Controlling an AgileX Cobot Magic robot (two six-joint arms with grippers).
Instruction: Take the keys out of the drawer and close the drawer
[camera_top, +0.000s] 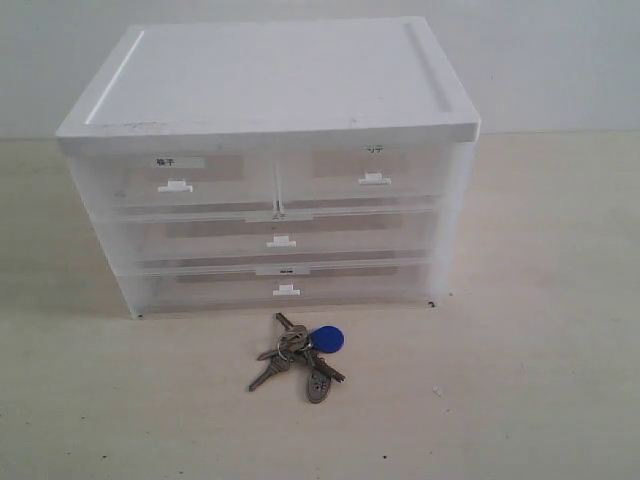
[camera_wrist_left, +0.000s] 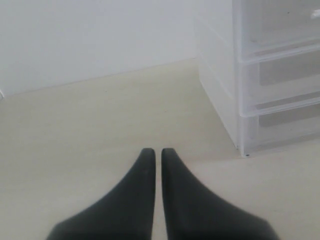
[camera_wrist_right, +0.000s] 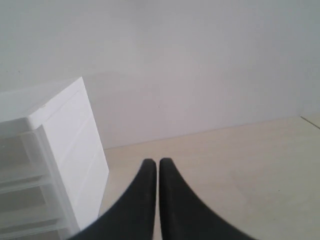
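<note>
Now keys (camera_top: 300, 355) lying on tabletop (camera_top: 520, 380) just before white drawer unit (camera_top: 270, 160), all drawers shut, left pincer (camera_wrist_left: 152, 152) and right pincer (camera_wrist_right: 151, 162) both closed, empty, apart from it

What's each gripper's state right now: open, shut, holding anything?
Left gripper: closed, holding nothing.
Right gripper: closed, holding nothing.

Holds the left claw (camera_wrist_left: 156, 151) closed, both dark fingers (camera_wrist_left: 135, 200) side by side, tips together with only a thin seam between, gripping nothing. Holds the right claw (camera_wrist_right: 157, 161) the same way: tapered dark fingers (camera_wrist_right: 182, 210) drawn together, empty. Points both straight ahead.
</note>
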